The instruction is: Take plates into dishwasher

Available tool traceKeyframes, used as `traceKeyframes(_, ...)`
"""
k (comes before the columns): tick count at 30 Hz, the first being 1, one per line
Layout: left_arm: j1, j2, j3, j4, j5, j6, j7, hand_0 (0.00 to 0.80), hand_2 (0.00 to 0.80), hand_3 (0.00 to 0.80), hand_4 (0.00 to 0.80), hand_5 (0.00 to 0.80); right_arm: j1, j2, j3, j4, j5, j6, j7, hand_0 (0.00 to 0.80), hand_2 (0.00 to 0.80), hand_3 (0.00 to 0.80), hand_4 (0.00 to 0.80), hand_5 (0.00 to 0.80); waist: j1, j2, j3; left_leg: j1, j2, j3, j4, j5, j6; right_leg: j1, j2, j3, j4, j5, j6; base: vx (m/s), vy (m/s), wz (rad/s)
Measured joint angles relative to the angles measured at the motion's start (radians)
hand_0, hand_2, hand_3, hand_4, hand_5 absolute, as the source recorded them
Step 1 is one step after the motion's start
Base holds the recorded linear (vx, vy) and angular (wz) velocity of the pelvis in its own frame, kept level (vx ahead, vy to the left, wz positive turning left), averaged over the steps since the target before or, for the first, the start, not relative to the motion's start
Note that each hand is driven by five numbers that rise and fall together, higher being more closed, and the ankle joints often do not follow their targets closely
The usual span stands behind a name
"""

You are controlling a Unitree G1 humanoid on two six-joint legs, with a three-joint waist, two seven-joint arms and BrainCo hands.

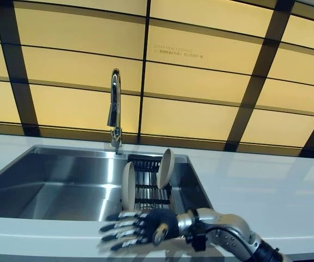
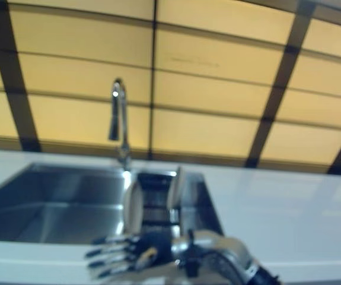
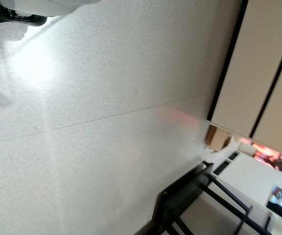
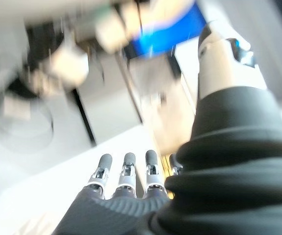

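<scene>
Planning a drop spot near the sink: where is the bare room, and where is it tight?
Free: the white counter right of the sink, up to the tiled wall, and the basin's bare left part under the faucet. Crowded: the sink's right end, where the dark rack holds two upright plates, with the open right hand just in front.

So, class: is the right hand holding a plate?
No: the right hand is open with straight fingers above the counter edge, while both plates stand in the sink rack.
</scene>
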Motion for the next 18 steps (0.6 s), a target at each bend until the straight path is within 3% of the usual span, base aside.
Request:
traceKeyframes(2, 0.003, 0.002, 0.006, 0.0, 0.0, 0.002, 0.0, 0.0, 0.0, 0.0, 0.0, 0.0, -0.004, -0.064, -0.087, 0.085, -0.042, -0.05, -0.016, 0.0, 0.0, 0.0, 0.0, 0.0, -0.001, 0.0, 0.0, 0.001, 0.001, 0.0, 0.0, 0.0, 0.0, 0.001, 0.002, 0.0, 0.0, 0.0, 0.0, 0.0, 0.0, 0.0)
traceKeyframes(5, 0.009, 0.002, 0.007, -0.001, 0.0, 0.005, 0.0, 0.0, 0.0, 0.0, 0.0, 0.0, -0.013, -0.115, -0.121, 0.139, -0.076, -0.076, -0.028, 0.0, 0.0, 0.0, 0.0, 0.0, -0.004, 0.002, 0.0, 0.001, 0.004, 0.001, 0.0, 0.0, -0.001, 0.0, 0.005, 0.0, -0.001, 0.0, 0.0, 0.017, -0.009, 0.0)
traceKeyframes(9, 0.016, 0.002, 0.009, -0.006, 0.001, 0.005, -0.001, 0.0, 0.0, 0.0, 0.0, 0.0, -0.022, -0.194, -0.177, 0.254, -0.179, -0.166, -0.064, 0.0, 0.0, 0.0, 0.0, 0.0, -0.014, 0.002, 0.0, 0.001, 0.007, 0.003, -0.001, 0.0, -0.002, 0.002, 0.005, 0.0, -0.001, 0.0, 0.0, 0.019, -0.012, 0.0)
traceKeyframes(18, 0.027, 0.002, 0.031, -0.015, 0.002, 0.009, -0.001, 0.0, 0.0, 0.0, 0.0, 0.0, -0.032, -0.262, -0.244, 0.347, -0.361, -0.345, -0.212, 0.0, 0.0, 0.0, 0.0, 0.0, -0.027, -0.001, 0.012, 0.003, 0.011, 0.011, -0.001, -0.001, -0.002, 0.002, 0.007, 0.003, -0.005, 0.0, 0.0, 0.0, 0.0, 0.0)
